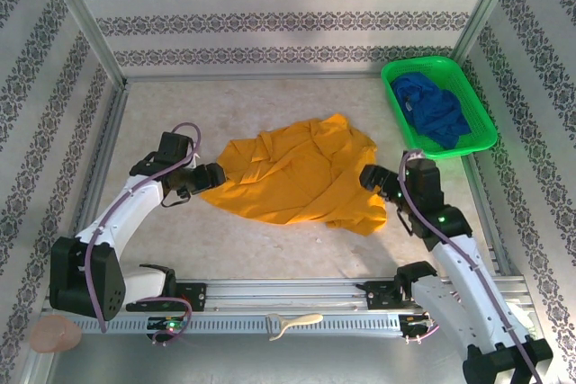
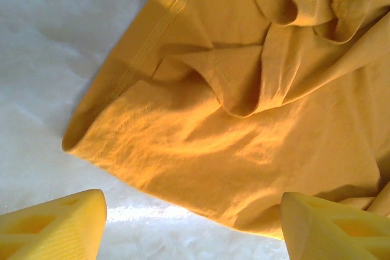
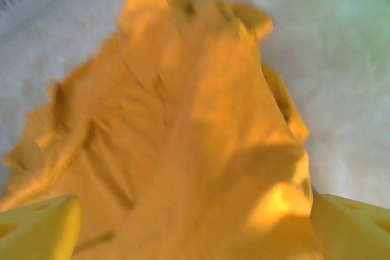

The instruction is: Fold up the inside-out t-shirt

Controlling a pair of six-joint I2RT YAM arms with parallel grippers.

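T-shirt (image 1: 297, 177) lies rumpled between left fingers (image 2: 55, 226) and right fingers (image 3: 350, 226), both pairs apart.

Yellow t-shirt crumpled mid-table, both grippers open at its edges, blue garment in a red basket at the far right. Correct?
No: the basket is green, not red, as the top external view shows. The yellow t-shirt, the open left gripper and right gripper, and the blue garment are as stated.

Green basket (image 1: 421, 63), holding blue cloth (image 1: 436, 110), sitting beyond and right of right gripper (image 1: 369, 174). Pink lump (image 1: 56, 334) and cream utensil (image 1: 292, 323) lying nearer than left gripper (image 1: 211, 177).
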